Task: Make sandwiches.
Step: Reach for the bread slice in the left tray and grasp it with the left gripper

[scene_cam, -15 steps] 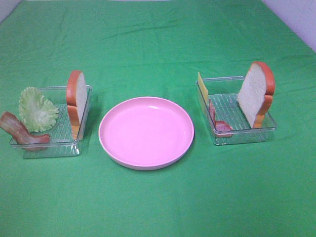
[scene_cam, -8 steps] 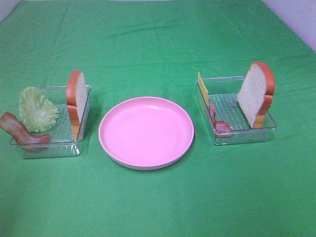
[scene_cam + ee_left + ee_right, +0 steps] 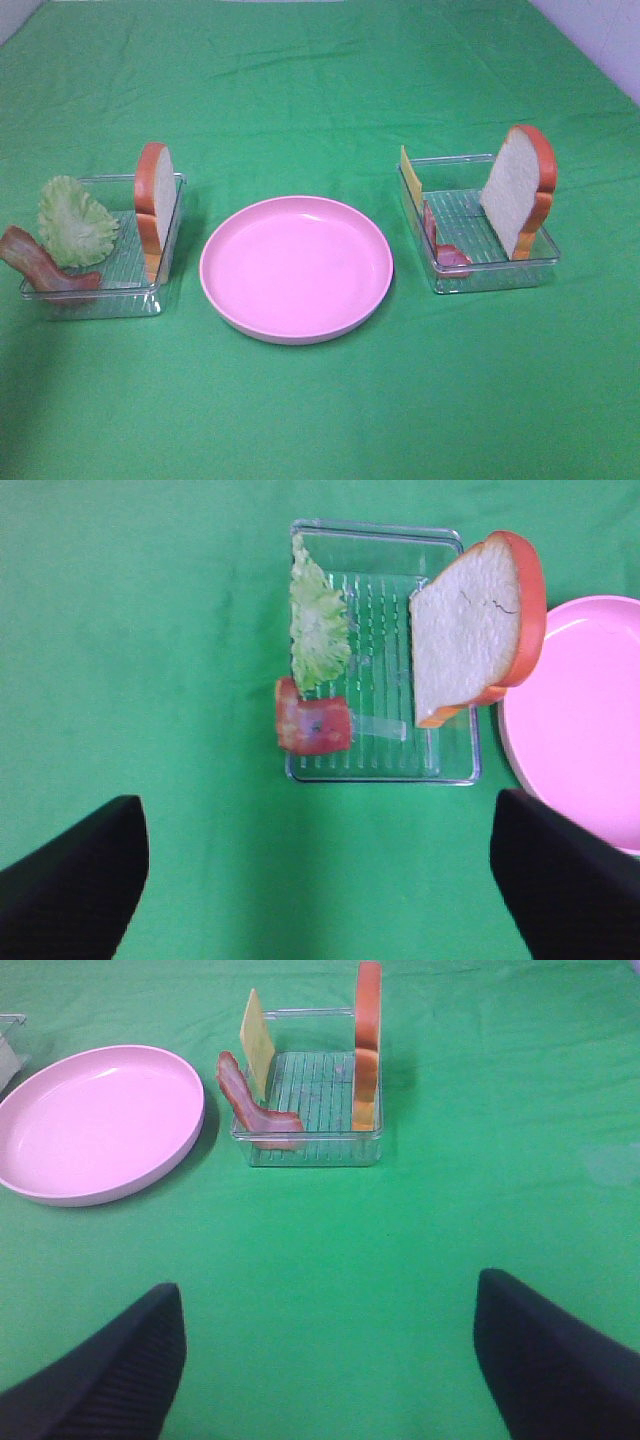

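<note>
Black fingers of the left claw [image 3: 318, 805] are standing wide apart, gripping nothing. The right claw [image 3: 328, 1288] is gaping just the same, empty too. Both are hanging over the green cloth [image 3: 320, 420], short of the trays.

Ahead of the left claw the left tray [image 3: 380, 778] is waiting. The left bacon [image 3: 313, 720] is sitting at the near end, and the lettuce [image 3: 318, 630] is standing behind it. The left bread [image 3: 470, 630] is leaning on the wall next to the plate [image 3: 580, 710], standing on its edge.

Ahead of the right claw the right tray [image 3: 310, 1150] is lying. The right bacon [image 3: 262, 1120] is curling at the near corner and the cheese [image 3: 257, 1030] is standing just behind. The right bread [image 3: 368, 1030] is standing by the wall away from the plate. It is showing the claw its thin edge, so its flat sides are facing sideways.

The plate is lying bare, so I am guessing the job is only starting and a bread slice is going first. Each claw is sitting nearer its own tray. The left bread is just beside the plate, so the left claw is looking like the handier one, pinching across the thin way.
</note>
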Robot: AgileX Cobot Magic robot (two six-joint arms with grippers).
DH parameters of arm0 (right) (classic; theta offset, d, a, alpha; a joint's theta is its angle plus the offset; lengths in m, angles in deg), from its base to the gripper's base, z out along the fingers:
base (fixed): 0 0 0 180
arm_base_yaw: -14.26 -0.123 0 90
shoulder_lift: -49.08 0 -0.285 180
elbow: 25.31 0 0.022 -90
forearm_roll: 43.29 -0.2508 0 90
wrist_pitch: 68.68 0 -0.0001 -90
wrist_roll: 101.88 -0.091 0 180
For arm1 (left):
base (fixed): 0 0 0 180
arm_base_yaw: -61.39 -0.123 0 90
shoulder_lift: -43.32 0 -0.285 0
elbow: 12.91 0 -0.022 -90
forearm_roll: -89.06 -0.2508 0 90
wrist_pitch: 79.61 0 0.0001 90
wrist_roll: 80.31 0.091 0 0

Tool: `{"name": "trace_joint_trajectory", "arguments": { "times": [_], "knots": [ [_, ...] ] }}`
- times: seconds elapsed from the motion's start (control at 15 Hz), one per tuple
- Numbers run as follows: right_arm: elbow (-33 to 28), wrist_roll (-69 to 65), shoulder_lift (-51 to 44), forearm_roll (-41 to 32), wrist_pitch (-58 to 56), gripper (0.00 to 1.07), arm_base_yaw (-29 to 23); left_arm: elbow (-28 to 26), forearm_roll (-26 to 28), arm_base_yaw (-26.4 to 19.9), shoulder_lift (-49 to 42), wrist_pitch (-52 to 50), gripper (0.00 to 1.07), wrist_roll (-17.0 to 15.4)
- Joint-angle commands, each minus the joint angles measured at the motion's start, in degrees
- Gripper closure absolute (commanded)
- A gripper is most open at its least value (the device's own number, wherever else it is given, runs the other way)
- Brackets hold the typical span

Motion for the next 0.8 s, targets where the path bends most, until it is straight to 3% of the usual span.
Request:
{"name": "trace_joint_trajectory", "arguments": {
  "times": [0.07,0.4,0.73,0.8],
  "knots": [
    [0.0,0.9,-0.5,-0.2,0.5,0.32,0.3,-5.8,3.2,0.2,7.9,4.8,0.20,0.1],
    [0.0,0.9,-0.5,-0.2,0.5,0.32,0.3,-18.9,2.8,10.4,22.1,9.2,0.20,-1.7],
    [0.0,0.9,-0.5,-0.2,0.5,0.32,0.3,-27.5,-6.9,19.8,33.6,12.5,0.20,-13.9],
    [0.0,0.9,-0.5,-0.2,0.5,0.32,0.3,-28.1,-7.6,20.5,34.5,12.6,0.20,-14.6]
  ]
}}
